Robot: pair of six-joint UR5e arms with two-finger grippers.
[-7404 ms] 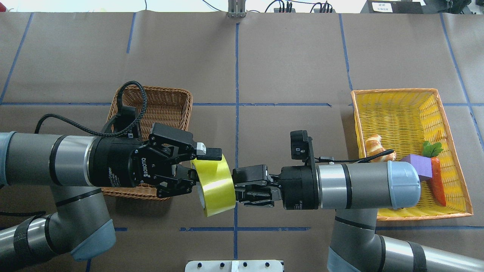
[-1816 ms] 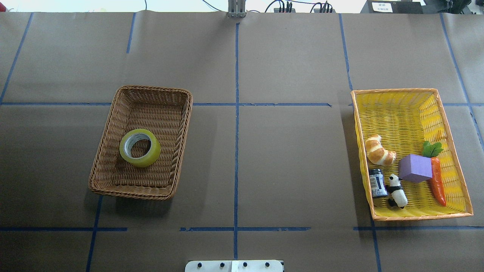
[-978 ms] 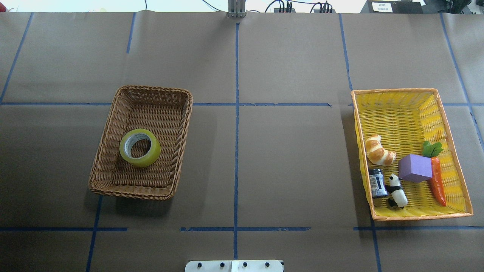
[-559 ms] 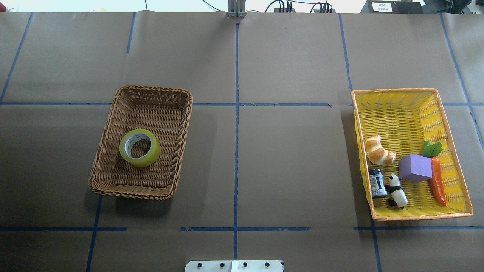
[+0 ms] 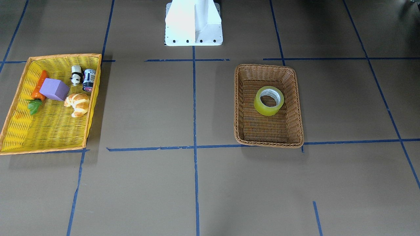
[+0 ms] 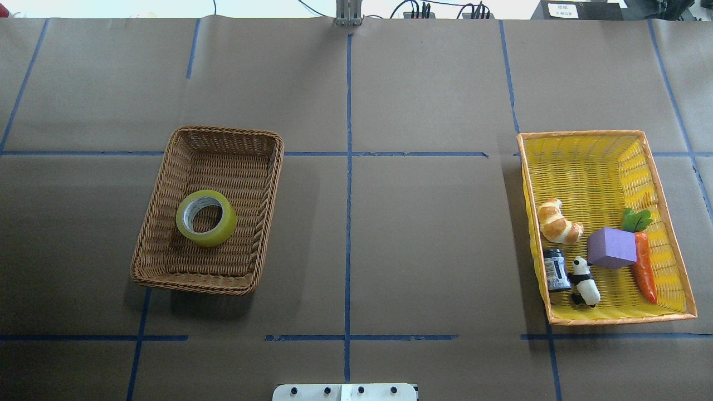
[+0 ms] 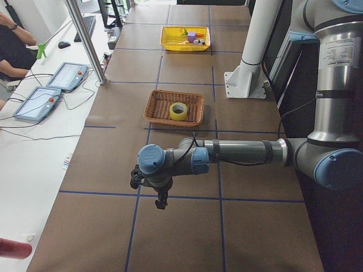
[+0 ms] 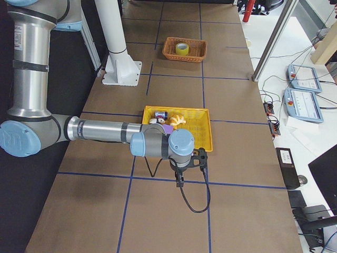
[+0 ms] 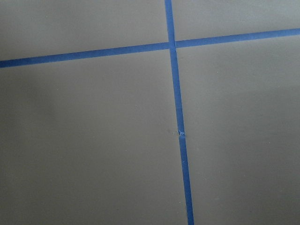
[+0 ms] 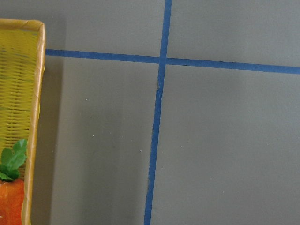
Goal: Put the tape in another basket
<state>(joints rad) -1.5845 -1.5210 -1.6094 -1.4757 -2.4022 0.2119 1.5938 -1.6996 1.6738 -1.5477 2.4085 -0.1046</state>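
The yellow tape roll [image 6: 221, 223] lies flat in the brown wicker basket [image 6: 223, 131], near its middle. It also shows in the front view [image 5: 267, 110], lying in that basket [image 5: 265, 66]. No gripper is near it. My left gripper [image 7: 161, 201] hangs over bare table far from the basket [image 7: 153, 107], and it shows only in the left side view. My right gripper [image 8: 179, 183] hangs over bare table beside the yellow basket [image 8: 202, 137], and it shows only in the right side view. Both are open.
The yellow basket with orange rim [image 6: 579, 133] holds a croissant [image 6: 557, 223], a purple block [image 6: 611, 248], a carrot [image 6: 645, 270], a panda figure [image 6: 585, 281] and a small can [image 6: 555, 270]. The white robot base [image 5: 193, 23] stands at the table's edge. Operators' tablets [image 7: 62, 76] lie beside the table.
7.4 s ago both grippers held the tape between them over the table's middle. Since 1.8 s ago the tape lies in the brown basket, both arms are out of the overhead view, and nothing has moved.
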